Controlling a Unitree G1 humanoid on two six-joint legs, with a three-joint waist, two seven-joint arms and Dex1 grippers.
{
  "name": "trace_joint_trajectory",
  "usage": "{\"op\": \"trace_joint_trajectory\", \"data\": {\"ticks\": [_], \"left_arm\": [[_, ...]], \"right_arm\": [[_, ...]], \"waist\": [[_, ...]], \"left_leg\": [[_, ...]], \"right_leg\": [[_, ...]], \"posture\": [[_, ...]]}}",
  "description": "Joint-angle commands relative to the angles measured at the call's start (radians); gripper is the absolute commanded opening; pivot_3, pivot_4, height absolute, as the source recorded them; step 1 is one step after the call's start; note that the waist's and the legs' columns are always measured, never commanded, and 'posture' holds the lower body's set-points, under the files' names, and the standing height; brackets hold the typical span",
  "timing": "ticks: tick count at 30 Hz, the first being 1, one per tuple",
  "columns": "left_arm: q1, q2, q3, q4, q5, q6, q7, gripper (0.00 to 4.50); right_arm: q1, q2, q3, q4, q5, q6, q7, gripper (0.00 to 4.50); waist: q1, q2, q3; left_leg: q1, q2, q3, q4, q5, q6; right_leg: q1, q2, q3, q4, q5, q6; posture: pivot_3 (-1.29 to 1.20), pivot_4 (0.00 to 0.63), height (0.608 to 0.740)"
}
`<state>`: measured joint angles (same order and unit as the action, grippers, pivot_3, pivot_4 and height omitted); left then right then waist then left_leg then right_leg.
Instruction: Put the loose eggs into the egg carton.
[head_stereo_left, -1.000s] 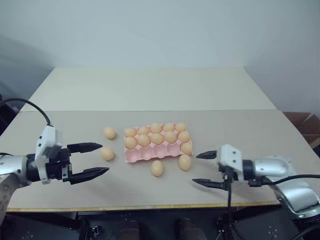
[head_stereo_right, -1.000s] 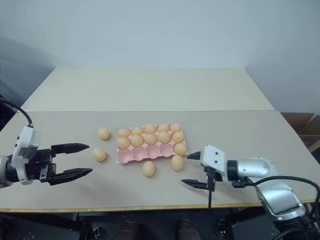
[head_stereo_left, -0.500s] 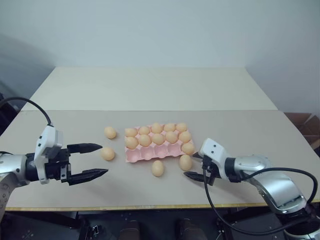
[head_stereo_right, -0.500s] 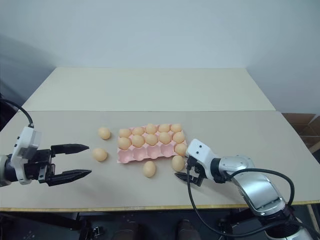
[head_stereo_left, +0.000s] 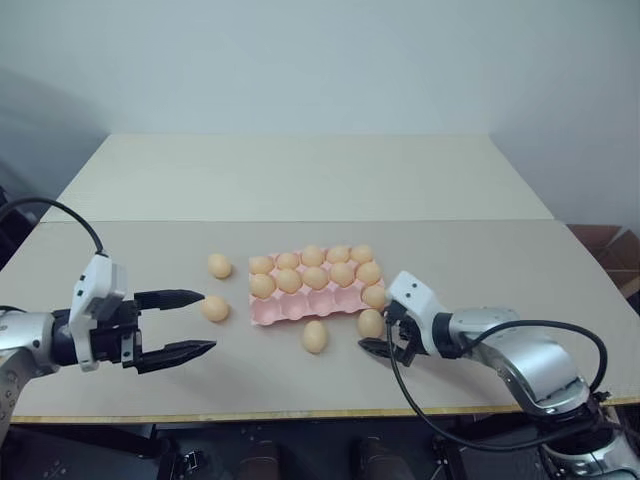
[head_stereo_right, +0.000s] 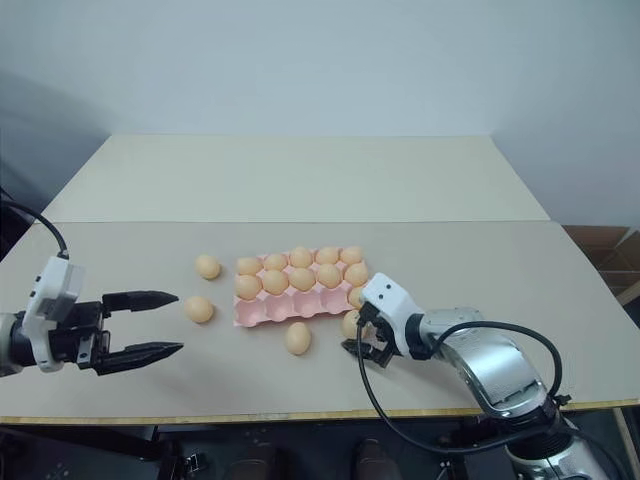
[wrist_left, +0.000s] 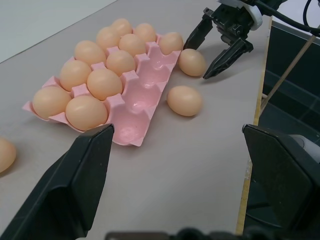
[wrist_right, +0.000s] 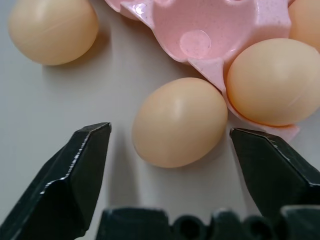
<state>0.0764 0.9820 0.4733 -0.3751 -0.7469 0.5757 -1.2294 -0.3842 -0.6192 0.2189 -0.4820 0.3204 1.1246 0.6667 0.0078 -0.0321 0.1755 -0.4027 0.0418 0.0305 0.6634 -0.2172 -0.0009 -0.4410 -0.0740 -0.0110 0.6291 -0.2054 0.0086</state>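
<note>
A pale wall stands behind a beige worktop (head_stereo_left: 520, 270), and from the head view the pink egg carton (head_stereo_left: 300, 306) lies near its middle, the back two rows filled, one egg in the near row's right-hand cup and the other near cups bare. Four loose eggs lie around it: two off its left side (head_stereo_left: 219, 265) (head_stereo_left: 215, 308), one in front (head_stereo_left: 314, 336), one by the front right corner (head_stereo_left: 370, 323). The right pincer (head_stereo_left: 380, 335) is down at that corner egg, fingers spread either side of it. The left pincer (head_stereo_left: 190, 322) hangs spread near the left pair, holding nothing.

From the left wrist, the right pincer (wrist_left: 216, 46) straddles the corner egg (wrist_left: 192, 62), its tips not yet touching the shell.

From the right wrist, the egg (wrist_right: 179, 121) sits between the two fingers (wrist_right: 80, 170), just beside the carton's lip (wrist_right: 210, 65) and a seated egg (wrist_right: 272, 87).

The grasp should, I reckon, close gently and centred on the egg's widest part, so it neither squirts out nor nudges the carton. Then lift straight before swinging over the nearest bare cup (wrist_right: 197, 22).
</note>
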Motion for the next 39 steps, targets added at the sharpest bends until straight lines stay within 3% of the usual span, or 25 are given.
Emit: {"op": "trace_joint_trajectory", "data": {"ticks": [1, 4, 6, 12, 15, 24, 25, 30, 35, 39], "left_arm": [[0.005, 0.003, 0.018, -0.019, 0.001, -0.017, 0.002, 4.50], [0.013, 0.004, 0.028, -0.019, 0.001, -0.019, 0.003, 4.50], [0.018, 0.007, 0.032, -0.018, 0.002, -0.021, 0.002, 4.50], [0.025, 0.004, 0.037, -0.021, 0.002, -0.025, 0.008, 4.50], [0.020, 0.001, 0.032, -0.018, 0.003, -0.028, 0.011, 4.50], [0.017, -0.012, 0.024, -0.025, 0.004, -0.038, 0.027, 4.50], [0.019, -0.013, 0.026, -0.025, 0.004, -0.039, 0.027, 4.50], [0.024, -0.016, 0.029, -0.028, 0.004, -0.042, 0.031, 4.50], [0.023, -0.013, 0.036, -0.013, 0.003, -0.046, 0.033, 4.50], [0.019, -0.021, 0.059, 0.015, -0.016, -0.036, 0.037, 4.50]], "right_arm": [[-0.023, 0.009, -0.031, -0.005, 0.021, 0.011, -0.013, 3.21], [-0.020, 0.000, -0.031, -0.009, 0.031, 0.009, -0.014, 2.26], [-0.014, -0.012, -0.043, -0.024, 0.041, 0.004, -0.010, 2.05], [-0.013, -0.096, -0.113, -0.098, 0.119, -0.021, 0.065, 2.05], [-0.080, -0.073, -0.121, -0.087, 0.128, -0.079, 0.066, 2.05], [-0.192, -0.006, 0.024, 0.069, -0.009, -0.242, 0.020, 2.05], [-0.196, -0.006, 0.030, 0.076, -0.013, -0.249, 0.025, 2.72], [-0.209, 0.020, 0.036, 0.095, -0.038, -0.287, 0.021, 4.45], [-0.197, 0.014, -0.032, 0.075, -0.011, -0.320, 0.046, 4.48], [-0.129, -0.048, -0.160, 0.080, 0.058, -0.421, 0.148, 4.48]], "waist": [[0.000, 0.000, 0.000], [0.000, 0.000, 0.000], [-0.001, 0.000, 0.000], [0.000, 0.000, 0.000], [-0.008, 0.000, 0.000], [-0.018, 0.000, 0.000], [-0.019, 0.000, 0.000], [-0.020, 0.000, 0.000], [-0.020, 0.000, 0.000], [-0.013, 0.000, 0.000]], "left_leg": [[0.000, 0.000, 0.000, 0.000, 0.000, 0.000], [-0.001, 0.000, 0.000, 0.000, 0.000, 0.000], [-0.001, 0.000, 0.000, 0.000, 0.000, 0.000], [-0.001, 0.000, 0.000, 0.000, 0.000, 0.000], [0.000, 0.000, 0.000, 0.000, 0.000, 0.000], [-0.001, 0.004, 0.000, 0.000, 0.000, 0.000], [-0.002, 0.004, 0.000, 0.000, 0.000, 0.000], [-0.003, 0.004, 0.000, 0.000, 0.000, 0.000], [-0.003, 0.006, 0.000, 0.000, 0.000, 0.000], [-0.003, 0.006, 0.000, 0.000, 0.000, 0.000]], "right_leg": [[0.000, 0.000, 0.000, 0.000, 0.000, 0.000], [0.000, 0.000, 0.000, 0.000, 0.000, 0.000], [0.000, 0.000, 0.000, 0.000, 0.000, 0.000], [0.000, 0.000, 0.000, -0.001, 0.000, 0.000], [0.000, 0.000, 0.000, -0.001, 0.000, 0.000], [-0.001, 0.005, -0.001, -0.001, 0.001, -0.001], [-0.002, 0.004, 0.000, -0.001, 0.002, 0.000], [-0.003, 0.004, 0.000, -0.001, 0.005, 0.003], [-0.003, 0.007, 0.000, -0.001, 0.005, 0.001], [-0.003, 0.007, 0.000, -0.001, 0.005, 0.000]], "posture": [[0.00, 0.150, 0.740], [0.00, 0.150, 0.740], [0.00, 0.150, 0.740], [0.00, 0.150, 0.740], [0.00, 0.150, 0.740], [0.00, 0.150, 0.740], [0.00, 0.150, 0.740], [0.00, 0.150, 0.740], [0.00, 0.150, 0.740], [0.00, 0.150, 0.740]]}}
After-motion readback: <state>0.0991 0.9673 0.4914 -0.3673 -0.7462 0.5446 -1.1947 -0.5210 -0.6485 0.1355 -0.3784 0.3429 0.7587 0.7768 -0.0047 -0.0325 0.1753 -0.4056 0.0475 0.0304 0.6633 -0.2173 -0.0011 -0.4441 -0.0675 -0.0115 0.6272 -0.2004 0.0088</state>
